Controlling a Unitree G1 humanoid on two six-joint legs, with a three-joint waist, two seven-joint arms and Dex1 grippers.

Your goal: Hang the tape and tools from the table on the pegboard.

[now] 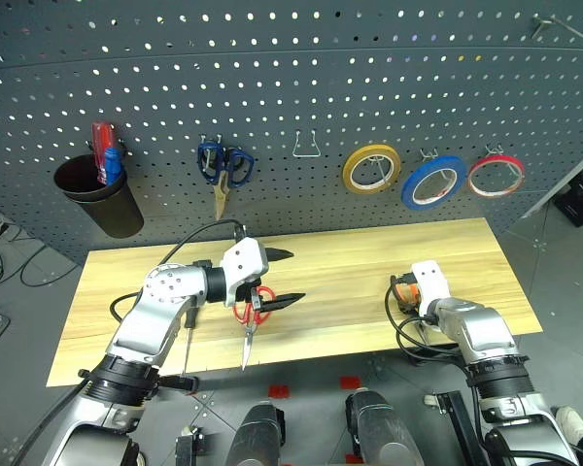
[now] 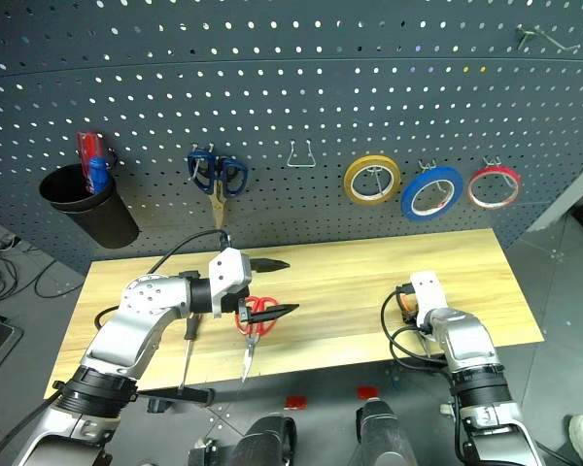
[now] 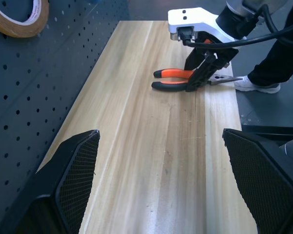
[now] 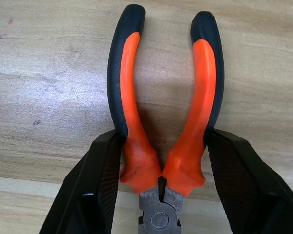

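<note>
On the table (image 1: 350,277), the right gripper (image 4: 158,161) straddles the pliers (image 4: 161,112) with both fingers touching the handles near the pivot; it should squeeze evenly before lifting, while the left gripper (image 3: 161,190) stands wide, empty.

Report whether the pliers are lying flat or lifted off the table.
Lying flat. The pliers rest on the table, handles spread, with the right gripper fingers against both handles near the pivot.
</note>
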